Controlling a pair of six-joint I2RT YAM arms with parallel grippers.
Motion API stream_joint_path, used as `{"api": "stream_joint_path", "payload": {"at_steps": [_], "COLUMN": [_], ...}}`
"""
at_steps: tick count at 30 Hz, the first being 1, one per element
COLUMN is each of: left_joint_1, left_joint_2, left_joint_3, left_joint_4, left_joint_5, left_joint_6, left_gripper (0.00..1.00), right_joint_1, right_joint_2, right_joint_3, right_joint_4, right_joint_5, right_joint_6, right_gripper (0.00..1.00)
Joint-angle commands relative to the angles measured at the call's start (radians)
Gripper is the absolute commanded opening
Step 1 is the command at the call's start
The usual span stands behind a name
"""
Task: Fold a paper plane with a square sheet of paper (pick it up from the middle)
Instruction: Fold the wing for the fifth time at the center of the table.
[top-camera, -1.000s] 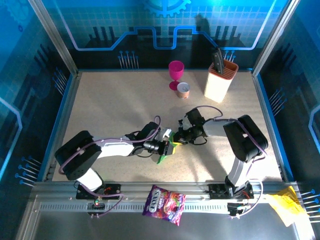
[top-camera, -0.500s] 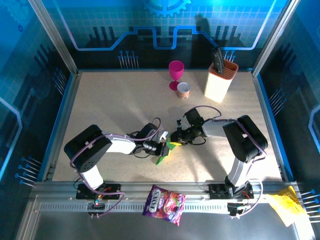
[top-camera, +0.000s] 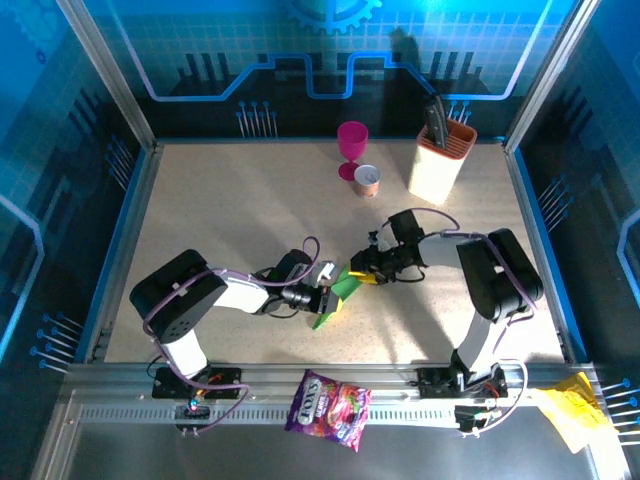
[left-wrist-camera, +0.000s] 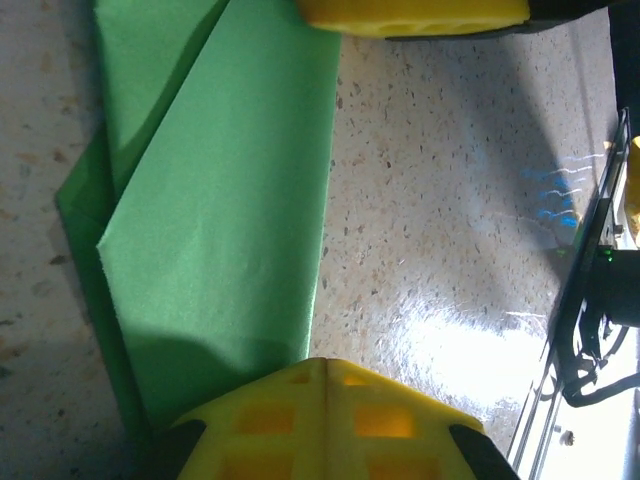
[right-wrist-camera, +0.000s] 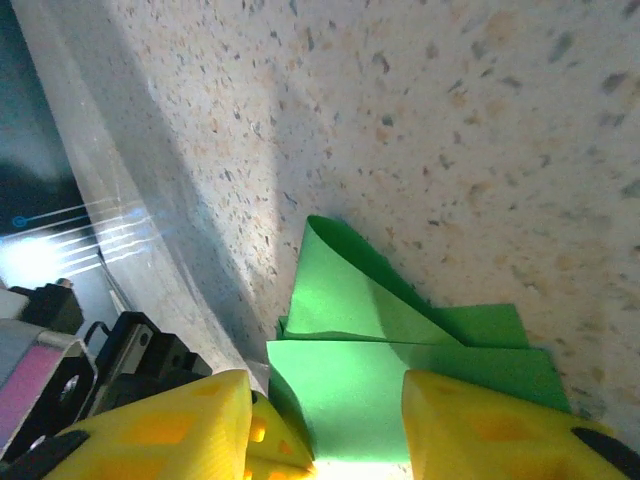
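Note:
The square sheet of paper (top-camera: 340, 290) is bright green and folded into overlapping triangular flaps, lying on the table between the two grippers. In the left wrist view the paper (left-wrist-camera: 220, 220) stretches away from my left gripper (left-wrist-camera: 325, 365), whose yellow fingers are shut, with their tips on the paper's near edge. My left gripper (top-camera: 325, 298) sits at the paper's left side. My right gripper (top-camera: 362, 272) is at the paper's upper right. Its fingers stand apart on either side of the paper (right-wrist-camera: 400, 380), so the right gripper (right-wrist-camera: 330, 440) is open. No finished paper plane is to be seen.
A pink goblet (top-camera: 352, 148), a small copper can (top-camera: 367, 180) and a knife block (top-camera: 441, 160) stand at the back. A purple snack bag (top-camera: 328, 398) and crumpled yellow paper (top-camera: 570, 405) lie on the front rail.
My right gripper has opened, let go of the green paper and drawn slightly back to the right. The left gripper stays shut at the paper while its arm has shifted a little.

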Motion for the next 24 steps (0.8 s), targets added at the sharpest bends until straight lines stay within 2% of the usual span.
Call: {"api": "stream_joint_path", "payload": {"at_steps": [1,15,21,23,24], "left_joint_1": [-0.004,-0.003,-0.003,0.005,0.014], "left_joint_2": [0.066,0.073,-0.117,-0.190,-0.215], "left_joint_3": [-0.063,-0.079,0.095,0.174,0.205], "left_joint_4": [-0.156,-0.102,-0.237,-0.299,-0.330], "left_joint_5": [-0.010,0.001,0.000,-0.046,-0.077], "left_joint_6": [-0.011,-0.042,-0.058,-0.067,-0.074], "left_gripper": [0.00,0.00,0.01,0.20,0.26], "right_joint_1": [-0.054,-0.189,-0.202,-0.185,-0.175], "right_joint_2": [0.001,-0.077,-0.177,-0.211,-0.226], "right_joint_3": [-0.011,0.003,0.016,-0.003,-0.014], "right_joint_4": [-0.025,-0.078,-0.146,-0.167,-0.181], "right_joint_5": [0.093,0.140,0.111,0.102,0.104], "right_joint_6": [-0.007,0.019,0.017,0.010,0.007], "right_gripper": [0.47,0.50,0.50,0.49,0.47]}}
